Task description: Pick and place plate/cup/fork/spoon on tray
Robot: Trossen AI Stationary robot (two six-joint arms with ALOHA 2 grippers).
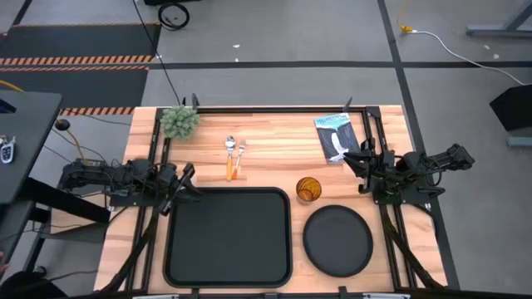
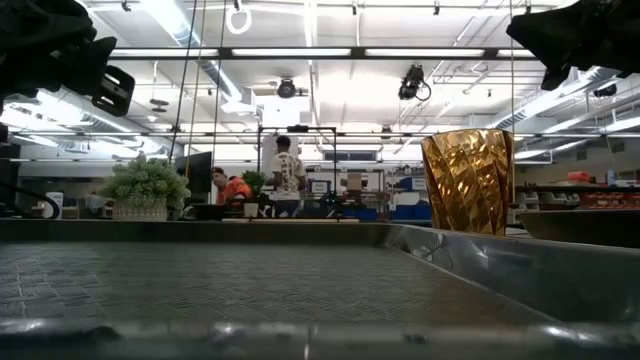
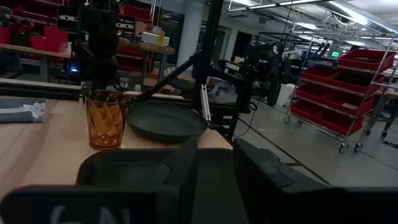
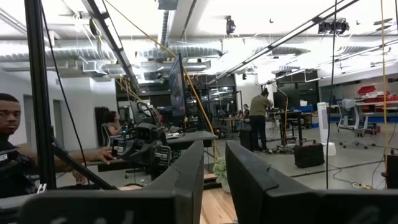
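The black rectangular tray point(image 1: 229, 237) lies at the near middle of the table. The round black plate point(image 1: 337, 239) lies flat to its right. The amber cup point(image 1: 308, 189) stands upright on the table just beyond the plate; it also shows in the low view point(image 2: 468, 180) and the left wrist view point(image 3: 107, 118). The spoon point(image 1: 229, 154) and the fork point(image 1: 240, 158) lie side by side beyond the tray, orange handles toward it. My left gripper point(image 1: 184, 178) is open and empty at the tray's far left corner. My right gripper point(image 1: 353, 162) is open and empty, right of the cup.
A small potted plant point(image 1: 179, 121) stands at the far left of the table. A blue and white packet point(image 1: 336, 137) lies at the far right. People show in the room beyond the table point(image 2: 287, 175). Bare wood lies between the cutlery and the packet.
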